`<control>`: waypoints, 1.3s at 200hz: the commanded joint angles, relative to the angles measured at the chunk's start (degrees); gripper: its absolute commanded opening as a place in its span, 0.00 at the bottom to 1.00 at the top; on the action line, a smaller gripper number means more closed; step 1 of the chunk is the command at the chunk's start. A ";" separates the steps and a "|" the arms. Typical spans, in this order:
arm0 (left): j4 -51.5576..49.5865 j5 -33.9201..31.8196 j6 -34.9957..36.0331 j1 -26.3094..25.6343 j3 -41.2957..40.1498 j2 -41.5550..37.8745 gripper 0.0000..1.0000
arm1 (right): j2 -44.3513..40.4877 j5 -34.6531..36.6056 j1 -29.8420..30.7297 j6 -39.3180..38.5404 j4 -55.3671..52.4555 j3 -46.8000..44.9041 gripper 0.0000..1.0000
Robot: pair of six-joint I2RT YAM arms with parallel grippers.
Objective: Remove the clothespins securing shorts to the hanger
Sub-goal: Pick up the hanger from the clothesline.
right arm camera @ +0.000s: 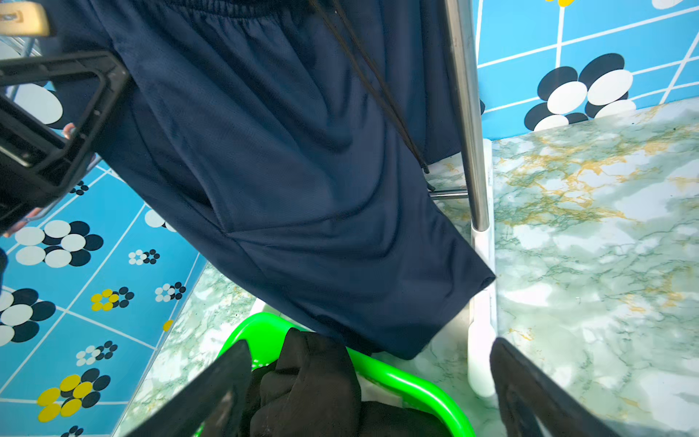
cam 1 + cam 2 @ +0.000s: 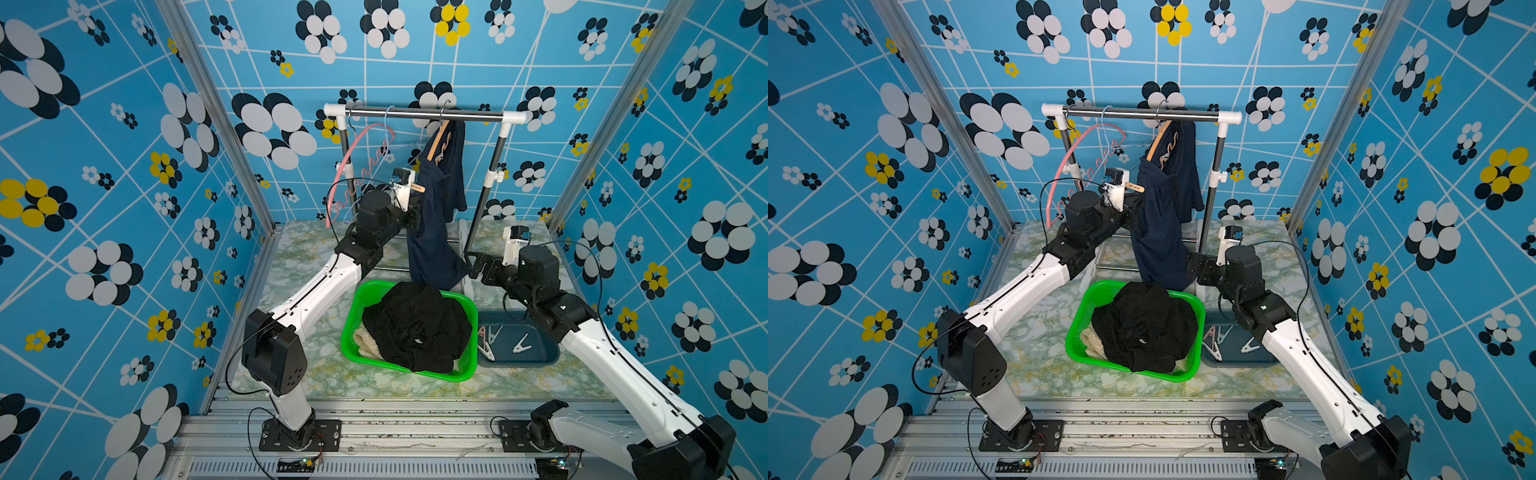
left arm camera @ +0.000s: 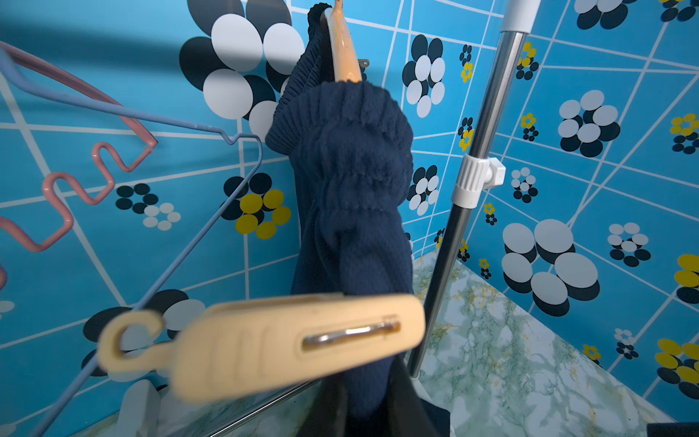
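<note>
Both tools flank navy shorts (image 2: 432, 241): left tool (image 2: 415, 198) pinches their cloth (image 3: 264, 340), right tool (image 1: 370, 393) spread.

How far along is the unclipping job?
Done: black shorts and beige shorts lie in the green basket, loose clothespins in the tray. In hand: left gripper shut on the navy shorts beside a tan clothespin. Left: navy shorts hang on the hanger; further pins unseen.
</note>
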 commanded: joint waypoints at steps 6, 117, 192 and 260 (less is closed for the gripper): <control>7.92 -0.60 1.52 0.35 -0.82 -7.19 0.00 | -0.68 1.65 -0.26 -0.47 -1.35 -1.30 0.99; 0.43 2.72 0.56 2.24 -4.82 -14.87 0.00 | -1.40 2.48 -0.14 0.51 -1.45 -2.14 0.99; -5.79 6.22 0.82 1.73 -14.36 -27.03 0.00 | -4.18 5.94 -0.31 0.32 -3.35 -2.39 0.99; -14.93 10.97 -0.54 1.75 -17.59 -43.30 0.00 | -9.24 7.66 -0.39 0.19 -6.08 -3.11 0.99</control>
